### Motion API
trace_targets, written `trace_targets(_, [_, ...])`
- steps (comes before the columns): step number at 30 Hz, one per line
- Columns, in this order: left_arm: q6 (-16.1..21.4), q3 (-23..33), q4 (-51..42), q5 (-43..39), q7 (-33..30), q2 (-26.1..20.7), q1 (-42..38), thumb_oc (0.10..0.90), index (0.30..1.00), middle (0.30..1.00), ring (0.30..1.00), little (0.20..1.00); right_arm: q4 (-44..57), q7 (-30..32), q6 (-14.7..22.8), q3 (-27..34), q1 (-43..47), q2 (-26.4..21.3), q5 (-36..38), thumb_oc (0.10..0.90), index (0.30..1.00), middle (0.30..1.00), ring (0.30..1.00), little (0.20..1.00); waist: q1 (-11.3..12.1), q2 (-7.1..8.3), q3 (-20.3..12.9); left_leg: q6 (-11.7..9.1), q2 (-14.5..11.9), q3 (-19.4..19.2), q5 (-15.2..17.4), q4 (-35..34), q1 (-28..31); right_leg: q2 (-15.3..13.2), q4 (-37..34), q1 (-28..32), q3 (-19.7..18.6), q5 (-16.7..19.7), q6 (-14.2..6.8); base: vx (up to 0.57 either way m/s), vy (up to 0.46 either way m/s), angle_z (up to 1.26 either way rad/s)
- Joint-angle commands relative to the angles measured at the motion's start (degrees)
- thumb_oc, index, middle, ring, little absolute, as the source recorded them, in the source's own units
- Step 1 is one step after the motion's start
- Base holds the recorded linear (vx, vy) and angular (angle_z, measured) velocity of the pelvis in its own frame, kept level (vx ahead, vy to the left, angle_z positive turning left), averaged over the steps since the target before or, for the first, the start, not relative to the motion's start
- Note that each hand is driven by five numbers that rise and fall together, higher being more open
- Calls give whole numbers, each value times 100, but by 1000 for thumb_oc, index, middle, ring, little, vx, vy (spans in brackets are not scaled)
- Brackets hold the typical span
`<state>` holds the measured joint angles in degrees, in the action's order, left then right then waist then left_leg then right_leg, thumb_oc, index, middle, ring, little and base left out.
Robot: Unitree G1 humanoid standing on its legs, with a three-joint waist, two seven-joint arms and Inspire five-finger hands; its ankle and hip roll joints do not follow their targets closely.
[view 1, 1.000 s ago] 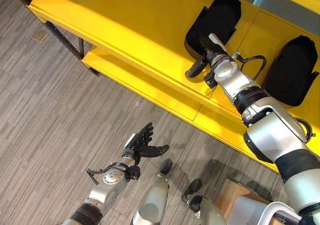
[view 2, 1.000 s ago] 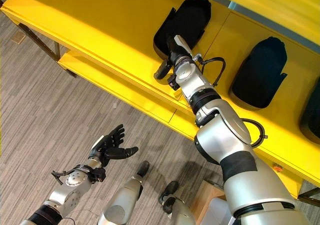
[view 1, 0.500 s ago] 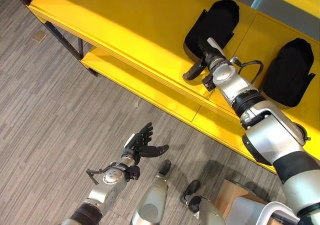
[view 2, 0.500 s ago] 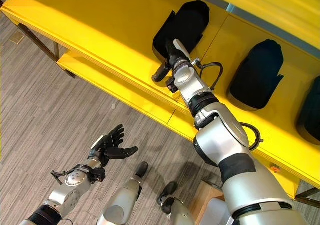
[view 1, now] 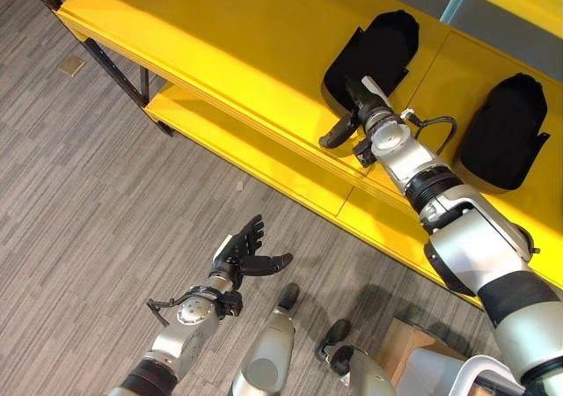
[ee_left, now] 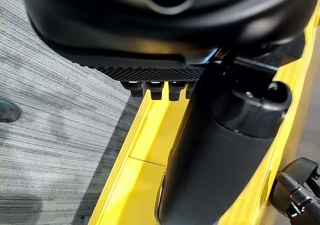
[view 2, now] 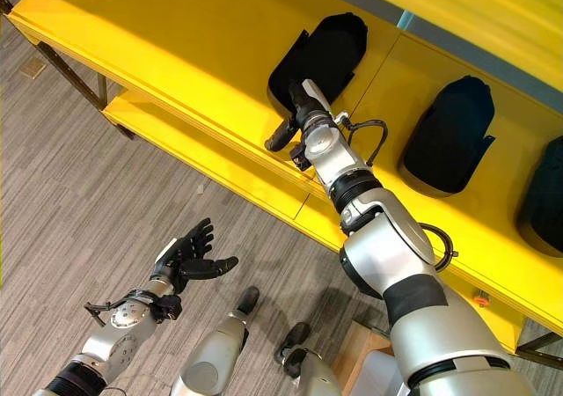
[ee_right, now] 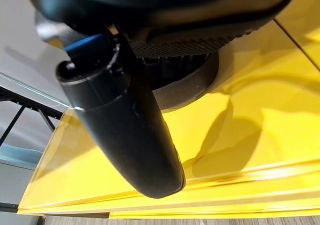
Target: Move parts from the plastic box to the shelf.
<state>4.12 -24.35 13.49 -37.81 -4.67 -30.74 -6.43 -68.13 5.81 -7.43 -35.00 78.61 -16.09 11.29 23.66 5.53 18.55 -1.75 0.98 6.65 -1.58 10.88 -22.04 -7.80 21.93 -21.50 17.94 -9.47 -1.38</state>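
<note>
Glossy yellow shelf (view 1: 220, 53); right hand (view 1: 352, 119) against rounded matte-black part (view 1: 374, 48).

Shelf (view 1: 237, 53): smooth, glossy yellow finish. Parts (view 1: 374, 48): matt black. Floor (view 1: 79, 194): grey, streaked, wood-grain look. Right robot hand (view 1: 352, 114): dark, smooth plastic look.

- grey wood-look floor (view 1: 79, 202), planks running diagonal
- long yellow shelf (view 1: 220, 53) on dark metal legs (view 1: 114, 70)
- glare along the shelf's front edge
</note>
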Motion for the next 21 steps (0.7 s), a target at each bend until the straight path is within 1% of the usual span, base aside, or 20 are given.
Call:
trace_targets(1, [345, 376, -681, 105, 54, -436, -104, 900, 1000, 1000, 1000, 1000, 619, 120, 291, 175, 329, 16, -65, 900, 1000, 1000, 1000, 1000, -16, 494, 133, 242, 356, 67, 650, 781, -524, -40, -2266, 2366, 125, 975, -515, 0, 0, 0])
trace_targets(8, [310, 401, -709, 119, 108, -497, -33, 900, 1000, 1000, 1000, 1000, 568, 130, 290, 173, 398, -35, -158, 900, 1000, 1000, 1000, 1000, 7, 485, 120, 225, 379, 118, 571, 696, -508, -22, -2270, 2369, 192, 921, -495, -13, -4, 3])
trace_targets(10, [300, 420, -704, 132, 107, -498, -4, 900, 1000, 1000, 1000, 1000, 577, 131, 280, 164, 446, -81, -196, 900, 1000, 1000, 1000, 1000, -4, 504, 91, 226, 387, 131, 559, 668, -495, -21, -2276, 2374, 196, 941, -498, -3, -6, 6])
trace_targets(21, [284, 405, -707, 115, 137, -466, -6, 900, 1000, 1000, 1000, 1000, 379, 114, 276, 84, 560, -170, -266, 900, 1000, 1000, 1000, 1000, -62, 536, 55, 240, 370, 115, 586, 653, -425, -17, -2256, 2391, 143, 948, -490, 0, -1, 2])
